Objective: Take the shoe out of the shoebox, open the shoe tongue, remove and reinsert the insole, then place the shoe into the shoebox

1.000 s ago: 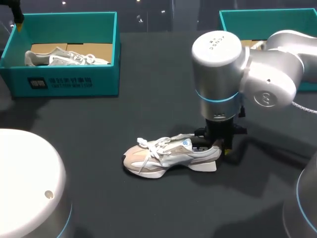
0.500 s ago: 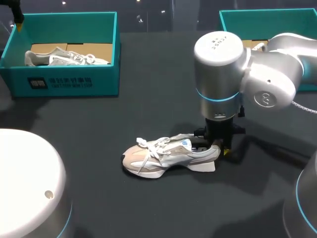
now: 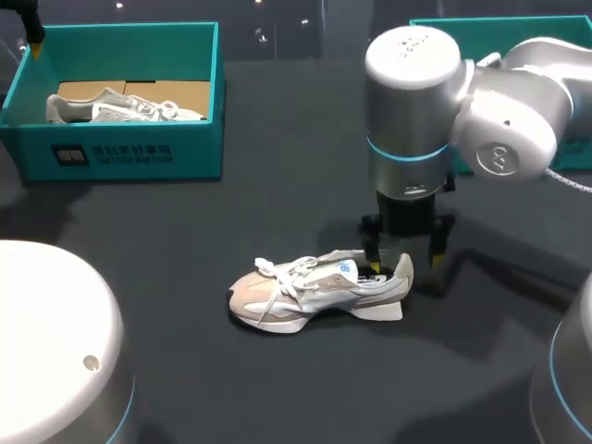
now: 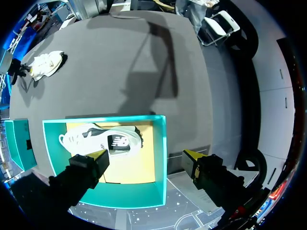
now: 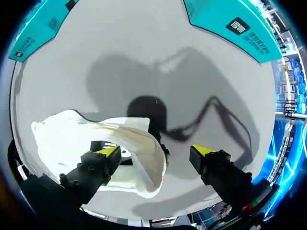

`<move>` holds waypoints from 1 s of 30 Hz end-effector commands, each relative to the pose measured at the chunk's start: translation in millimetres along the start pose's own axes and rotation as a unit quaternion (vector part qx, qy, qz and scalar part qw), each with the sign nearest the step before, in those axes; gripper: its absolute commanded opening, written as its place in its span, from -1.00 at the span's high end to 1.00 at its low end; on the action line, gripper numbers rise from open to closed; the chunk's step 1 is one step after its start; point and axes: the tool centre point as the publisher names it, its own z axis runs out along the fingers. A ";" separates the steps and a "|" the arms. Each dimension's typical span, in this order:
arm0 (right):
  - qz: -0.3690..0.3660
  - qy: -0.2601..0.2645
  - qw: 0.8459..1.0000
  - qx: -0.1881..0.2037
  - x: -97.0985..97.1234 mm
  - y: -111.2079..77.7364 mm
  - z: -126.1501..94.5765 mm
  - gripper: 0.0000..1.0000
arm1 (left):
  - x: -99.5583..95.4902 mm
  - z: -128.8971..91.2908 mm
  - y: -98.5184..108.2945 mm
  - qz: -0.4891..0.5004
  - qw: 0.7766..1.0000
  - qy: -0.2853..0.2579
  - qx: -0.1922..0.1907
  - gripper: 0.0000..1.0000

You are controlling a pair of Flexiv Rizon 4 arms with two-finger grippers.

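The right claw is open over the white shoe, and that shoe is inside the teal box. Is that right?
Not quite. The right claw is open over the white shoe, but that shoe lies on the dark table, not in the teal box. The head view shows it.

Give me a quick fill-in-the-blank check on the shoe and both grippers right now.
The shoe lies on its sole, toe pointing toward my ____ side.
The right gripper, fingers open, straddles the shoe's ____.
The left gripper hovers above the shoebox with its fingers ____.
Missing words: left; heel; open.
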 end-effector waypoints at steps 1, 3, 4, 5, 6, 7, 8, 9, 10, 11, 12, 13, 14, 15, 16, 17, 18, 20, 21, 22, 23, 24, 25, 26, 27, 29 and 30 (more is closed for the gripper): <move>-0.115 0.097 0.985 -0.080 -23.2 -11.9 -46.8 -1.00 | 0.1 -0.3 -1.8 0.000 1.000 0.001 -0.002 -1.00; -0.214 0.167 0.953 -0.135 -27.2 -15.9 -61.9 -1.00 | 0.1 -0.3 -1.8 0.000 1.000 0.001 -0.002 -1.00; -0.233 0.158 0.953 -0.116 -28.9 -17.5 -68.6 -1.00 | 0.1 -0.3 -1.8 0.000 1.000 0.001 -0.002 -1.00; -0.233 0.158 0.953 -0.116 -28.9 -17.5 -68.6 -1.00 | 0.1 -0.3 -1.8 0.000 1.000 0.001 -0.002 -1.00; -0.233 0.158 0.953 -0.116 -28.9 -17.5 -68.6 -1.00 | 0.1 -0.3 -1.8 0.000 1.000 0.001 -0.002 -1.00; -0.233 0.158 0.953 -0.116 -28.9 -17.5 -68.6 -1.00 | 0.1 -0.3 -1.8 0.000 1.000 0.001 -0.002 -1.00; -0.233 0.158 0.953 -0.116 -28.9 -17.5 -68.6 -1.00 | 0.1 -0.3 -1.8 0.000 1.000 0.001 -0.002 -1.00; -0.233 0.158 0.953 -0.116 -28.9 -17.5 -68.6 -1.00 | 0.1 -0.3 -1.8 0.000 1.000 0.001 -0.002 -1.00; -0.233 0.158 0.953 -0.116 -28.9 -17.5 -68.6 -1.00 | 0.1 -0.3 -1.8 0.000 1.000 0.001 -0.002 -1.00; -0.233 0.158 0.953 -0.116 -28.9 -17.5 -68.6 -1.00 | 0.1 -0.3 -1.8 0.000 1.000 0.001 -0.002 -1.00; -0.233 0.158 0.953 -0.116 -28.9 -17.5 -68.6 -1.00 | 0.1 -0.3 -1.8 0.000 1.000 0.001 -0.002 -1.00; -0.233 0.158 0.953 -0.116 -28.9 -17.5 -68.6 -1.00 | 0.1 -0.3 -1.8 0.000 1.000 0.001 -0.002 -1.00; -0.233 0.158 0.953 -0.116 -28.9 -17.5 -68.6 -1.00 | 0.1 -0.3 -1.8 0.000 1.000 0.001 -0.002 -1.00; -0.233 0.158 0.953 -0.116 -28.9 -17.5 -68.6 -1.00 | 0.1 -0.3 -1.8 0.000 1.000 0.001 -0.002 -1.00; -0.233 0.158 0.953 -0.116 -28.9 -17.5 -68.6 -1.00 | 0.1 -0.3 -1.8 0.000 1.000 0.001 -0.002 -1.00; -0.233 0.158 0.953 -0.116 -28.9 -17.5 -68.6 -1.00 | 0.1 -0.3 -1.8 0.000 1.000 0.001 -0.002 -1.00; -0.255 0.173 0.942 -0.132 -30.9 -20.2 -68.6 -1.00 | 0.1 -0.3 -1.8 0.000 1.000 0.001 -0.002 -1.00; -0.295 0.204 0.918 -0.172 -36.9 -25.1 -69.6 -1.00 | 0.1 -0.3 -1.8 0.000 1.000 0.001 -0.002 -1.00; -0.317 0.224 0.901 -0.191 -41.1 -27.3 -69.7 -1.00 | 0.1 -0.3 -1.8 0.000 1.000 0.001 -0.002 -1.00; -0.331 0.233 0.890 -0.207 -45.6 -29.7 -69.5 -1.00 | 0.1 -0.3 -1.8 0.000 1.000 0.001 -0.002 -1.00; -0.347 0.248 0.877 -0.222 -49.8 -32.0 -69.4 -1.00 | 0.1 -0.3 -1.8 0.000 1.000 0.001 -0.002 -1.00; -0.377 0.268 0.852 -0.245 -53.7 -34.2 -69.0 -1.00 | 0.1 -0.3 -1.8 0.000 1.000 0.001 -0.002 -1.00; -0.401 0.287 0.827 -0.269 -58.1 -36.4 -67.6 -1.00 | 0.1 -0.3 -1.8 0.000 1.000 0.001 -0.002 -1.00; -0.415 0.299 0.810 -0.287 -63.7 -37.1 -63.5 -1.00 | 0.1 -0.3 -1.8 0.000 1.000 0.001 -0.002 -1.00; -0.433 0.325 0.785 -0.302 -68.6 -38.4 -58.8 -1.00 | 0.1 -0.3 -1.8 0.000 1.000 0.001 -0.002 -1.00; -0.433 0.325 0.785 -0.302 -68.6 -38.4 -58.8 -1.00 | 0.1 -0.3 -1.8 0.000 1.000 0.001 -0.002 -1.00; -0.433 0.325 0.785 -0.302 -68.6 -38.4 -58.8 -1.00 | 0.1 -0.3 -1.8 0.000 1.000 0.001 -0.002 -1.00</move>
